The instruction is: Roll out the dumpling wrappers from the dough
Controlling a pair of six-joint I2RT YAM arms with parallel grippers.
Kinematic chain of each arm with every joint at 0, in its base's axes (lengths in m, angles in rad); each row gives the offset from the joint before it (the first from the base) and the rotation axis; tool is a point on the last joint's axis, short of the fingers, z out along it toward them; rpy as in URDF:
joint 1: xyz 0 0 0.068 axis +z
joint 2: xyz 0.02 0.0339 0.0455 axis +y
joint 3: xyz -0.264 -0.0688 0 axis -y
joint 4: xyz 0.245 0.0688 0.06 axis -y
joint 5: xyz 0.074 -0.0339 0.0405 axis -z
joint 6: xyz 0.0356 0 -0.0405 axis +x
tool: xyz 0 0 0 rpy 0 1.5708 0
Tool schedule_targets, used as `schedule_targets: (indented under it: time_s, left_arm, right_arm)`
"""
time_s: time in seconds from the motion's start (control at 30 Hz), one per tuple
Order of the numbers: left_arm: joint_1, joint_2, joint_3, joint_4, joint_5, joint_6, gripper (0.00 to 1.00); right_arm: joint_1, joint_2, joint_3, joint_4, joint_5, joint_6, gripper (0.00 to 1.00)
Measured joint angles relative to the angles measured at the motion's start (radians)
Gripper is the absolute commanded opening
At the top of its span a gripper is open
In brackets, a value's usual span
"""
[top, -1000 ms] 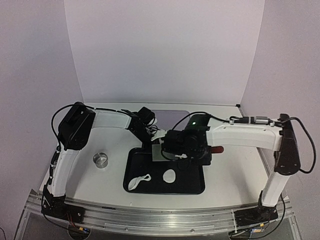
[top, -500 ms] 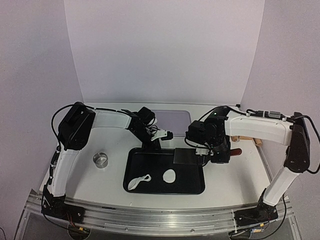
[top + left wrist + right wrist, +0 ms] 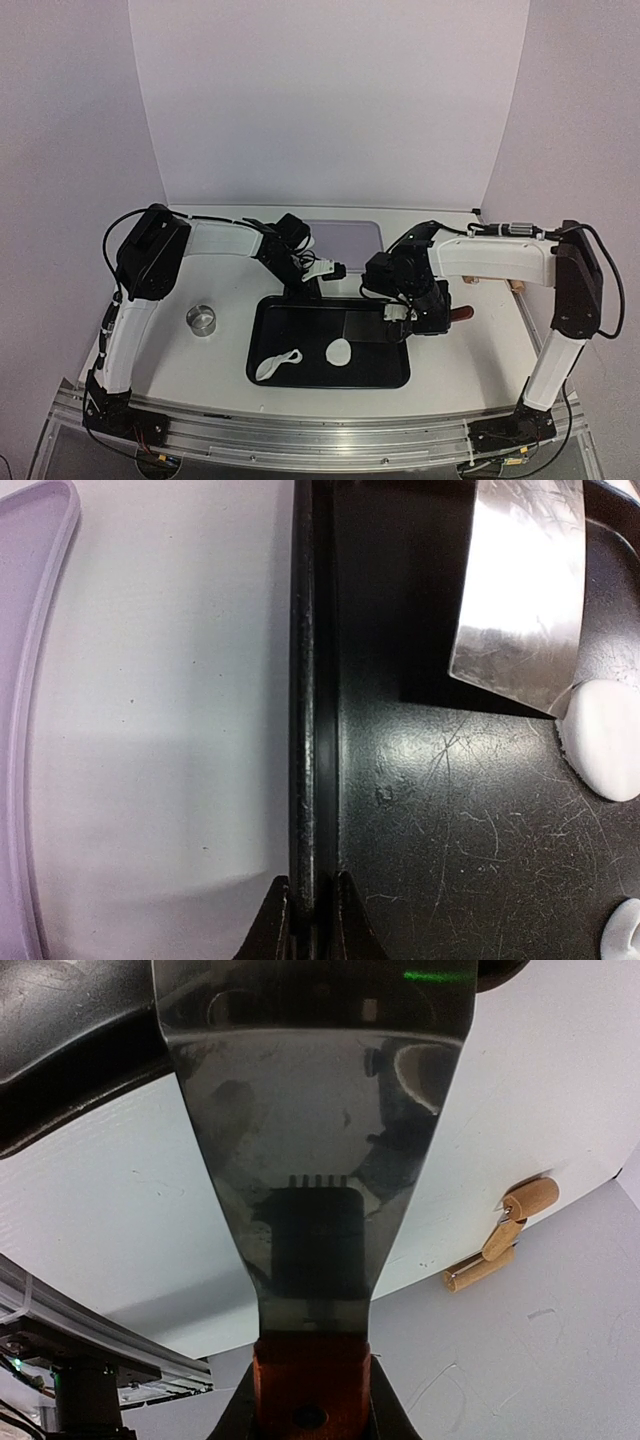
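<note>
A black tray (image 3: 400, 375) holds one round white dumpling wrapper (image 3: 339, 351) and a ragged strip of dough (image 3: 277, 364) at its front left. My left gripper (image 3: 305, 287) is shut on the tray's far rim; in the left wrist view the left gripper (image 3: 312, 920) clamps that rim (image 3: 312, 730). My right gripper (image 3: 434, 316) is shut on the red handle (image 3: 310, 1375) of a metal scraper (image 3: 365, 328). The blade (image 3: 520, 590) slants down into the tray, its edge at the wrapper (image 3: 605, 745). The dough's tip (image 3: 625, 935) shows in the left wrist view's corner.
A small metal cup (image 3: 202, 319) stands on the table left of the tray. A pale purple tray (image 3: 345, 238) lies behind it, also in the left wrist view (image 3: 30, 680). A wooden rolling pin (image 3: 500, 1235) lies at the right, behind my right arm.
My right gripper carried the scraper from over the tray's left part to the right, then lowered it so the blade edge now meets the wrapper. The left gripper has not moved.
</note>
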Motion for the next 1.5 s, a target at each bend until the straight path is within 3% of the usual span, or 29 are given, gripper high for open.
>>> schedule_targets:
  time_s: [0.63,0.93,1.13,1.5]
  left_arm:
    - [-0.001,0.000,0.000,-0.007,0.000,0.001,0.00]
    - [-0.004,0.000,0.000,-0.008,0.005,0.002,0.00]
    - [-0.004,0.000,0.000,-0.008,0.005,0.005,0.00]
    - [-0.004,0.000,0.003,-0.014,0.005,0.006,0.00]
  right_arm:
    - [-0.013,-0.022,-0.054,0.057,-0.088,-0.035,0.00]
    - [-0.026,-0.037,-0.075,0.064,-0.058,-0.059,0.00]
    - [-0.072,-0.036,-0.090,0.131,0.029,-0.151,0.00]
    - [-0.110,-0.037,-0.137,0.282,0.054,-0.395,0.00]
